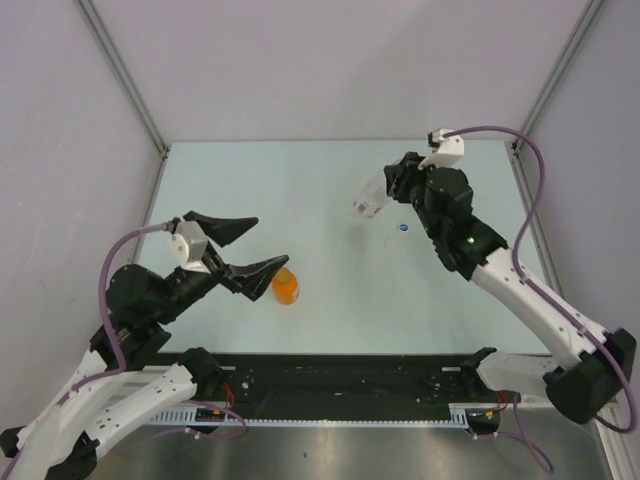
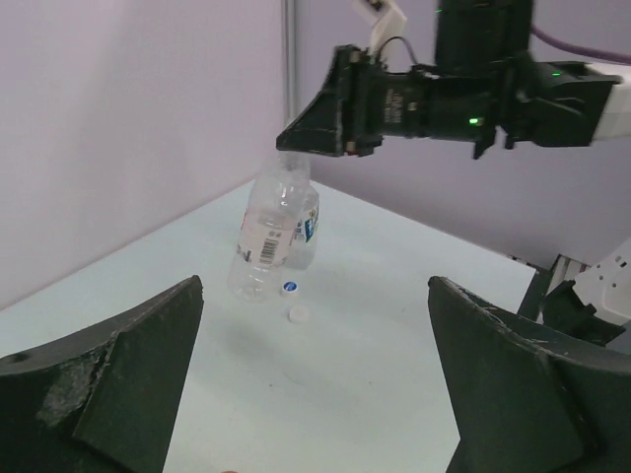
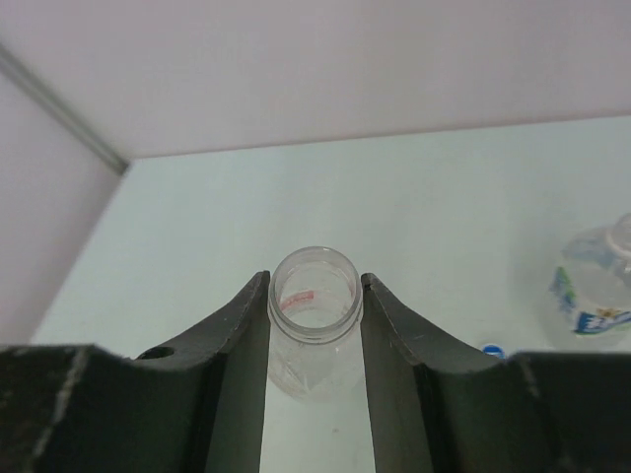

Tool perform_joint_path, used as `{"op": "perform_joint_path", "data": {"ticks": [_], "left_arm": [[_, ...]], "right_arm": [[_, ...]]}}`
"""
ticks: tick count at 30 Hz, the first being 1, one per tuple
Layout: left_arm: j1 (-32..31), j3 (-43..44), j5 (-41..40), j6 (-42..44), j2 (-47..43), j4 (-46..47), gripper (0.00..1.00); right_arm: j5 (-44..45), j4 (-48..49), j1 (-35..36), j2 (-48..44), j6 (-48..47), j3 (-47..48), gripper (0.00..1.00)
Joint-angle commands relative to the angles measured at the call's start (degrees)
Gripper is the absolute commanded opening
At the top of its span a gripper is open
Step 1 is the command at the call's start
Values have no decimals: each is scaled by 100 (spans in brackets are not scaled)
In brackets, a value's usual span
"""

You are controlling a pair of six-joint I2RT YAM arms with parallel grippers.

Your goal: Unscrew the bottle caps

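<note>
My right gripper [image 3: 315, 313] is shut on the open, capless neck of the clear red-white label bottle [image 3: 314, 350] and holds it tilted above the table; the bottle also shows in the top view [image 1: 368, 206] and the left wrist view [image 2: 262, 239]. The clear blue-white label bottle [image 3: 595, 291] stands just beside it. A blue cap [image 2: 289, 287] and a white cap [image 2: 298, 313] lie loose on the table by these bottles. The short orange bottle [image 1: 285, 287] stands near my left gripper [image 1: 268, 242], which is wide open and empty just left of it.
The table [image 1: 300, 190] is pale green with purple walls on three sides and metal posts [image 1: 125, 75] in the back corners. A black rail [image 1: 340, 375] runs along the near edge between the arm bases.
</note>
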Motion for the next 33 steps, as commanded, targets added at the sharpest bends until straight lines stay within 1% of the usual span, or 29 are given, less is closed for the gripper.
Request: {"op": "perform_joint_path", "data": {"ticks": [1, 3, 6, 10, 15, 20, 25, 33], "left_arm": [[24, -292, -190, -131, 22, -355, 100], [24, -353, -190, -227, -66, -521, 100], [24, -494, -67, -184, -355, -619, 100], [24, -740, -163, -157, -830, -601, 100], [24, -837, -322, -140, -1007, -733, 100], [24, -899, -242, -183, -971, -751, 100], [33, -986, -304, -201, -1051, -698, 100], [24, -987, -243, -175, -919, -716, 100]], "right_arm": [[916, 736, -462, 970, -562, 376, 0], [1143, 1026, -507, 1235, -764, 419, 0], [1207, 1378, -612, 1701, -1028, 446, 0], [1110, 1589, -762, 2123, -923, 464, 0], [1180, 1924, -771, 2632, -975, 516, 0], [1286, 2038, -771, 3073, -1177, 744, 0], [1330, 1872, -770, 3468, -1335, 1052, 0], [1304, 1599, -815, 3706, -1239, 1281, 0]]}}
